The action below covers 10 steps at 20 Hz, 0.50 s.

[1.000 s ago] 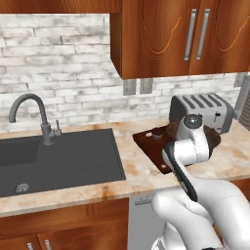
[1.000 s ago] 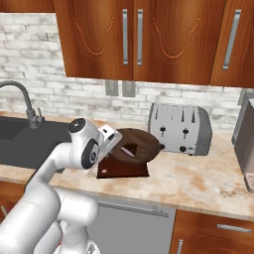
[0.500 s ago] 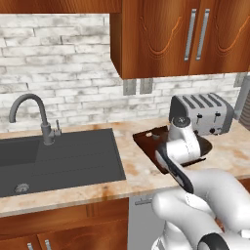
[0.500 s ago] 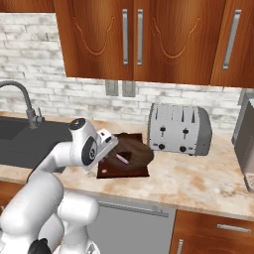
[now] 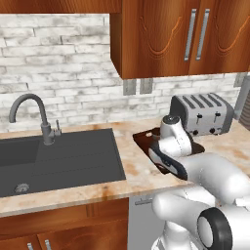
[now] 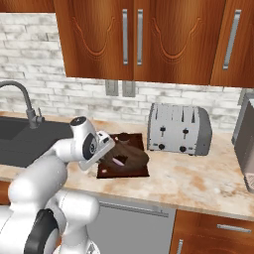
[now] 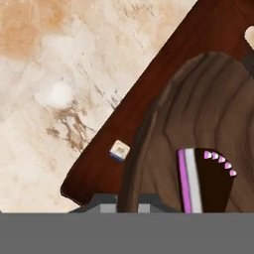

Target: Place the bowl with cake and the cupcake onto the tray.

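Tray (image 6: 130, 170) first, since it is the biggest piece in play: a dark reddish-brown board lying flat on the marbled desk (image 6: 198, 183), between the dark sink (image 5: 58, 156) on the left and the silver toaster (image 6: 179, 129) on the right. On the tray sits the bowl with cake (image 6: 128, 156), wide, shallow and wood-brown, with its rim tipped up on the arm's side; the hand view shows the cake slice (image 7: 206, 179) inside it, dark with a purple and white band. The claw (image 6: 110, 149) is pressed together on the bowl's near-left rim. A tiny pale square bit (image 7: 119, 150) lies on the tray just beside the bowl. I cannot make out the cupcake for certain.
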Motion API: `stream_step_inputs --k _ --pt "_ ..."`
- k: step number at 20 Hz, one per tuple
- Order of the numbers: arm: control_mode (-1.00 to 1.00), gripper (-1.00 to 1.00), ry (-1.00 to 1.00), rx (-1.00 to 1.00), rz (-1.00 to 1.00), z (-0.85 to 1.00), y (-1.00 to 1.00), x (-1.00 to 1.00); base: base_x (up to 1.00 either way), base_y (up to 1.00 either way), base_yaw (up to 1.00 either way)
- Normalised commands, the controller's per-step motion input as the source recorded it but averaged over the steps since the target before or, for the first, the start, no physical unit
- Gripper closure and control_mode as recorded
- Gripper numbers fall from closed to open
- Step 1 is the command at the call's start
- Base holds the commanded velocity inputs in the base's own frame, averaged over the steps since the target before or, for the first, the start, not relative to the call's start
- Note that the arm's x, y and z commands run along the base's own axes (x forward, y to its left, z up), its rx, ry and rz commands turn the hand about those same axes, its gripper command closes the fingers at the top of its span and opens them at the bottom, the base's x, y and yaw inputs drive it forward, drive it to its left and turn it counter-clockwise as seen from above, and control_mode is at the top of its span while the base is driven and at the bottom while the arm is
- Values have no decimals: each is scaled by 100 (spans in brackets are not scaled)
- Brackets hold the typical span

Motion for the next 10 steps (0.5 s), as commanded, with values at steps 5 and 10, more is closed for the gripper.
stream_step_inputs --k 5,10 --pt "-100 100 11 0 1 -18 14 30 0 0 0" --pt "-100 100 7 0 0 -14 8 26 0 0 0"
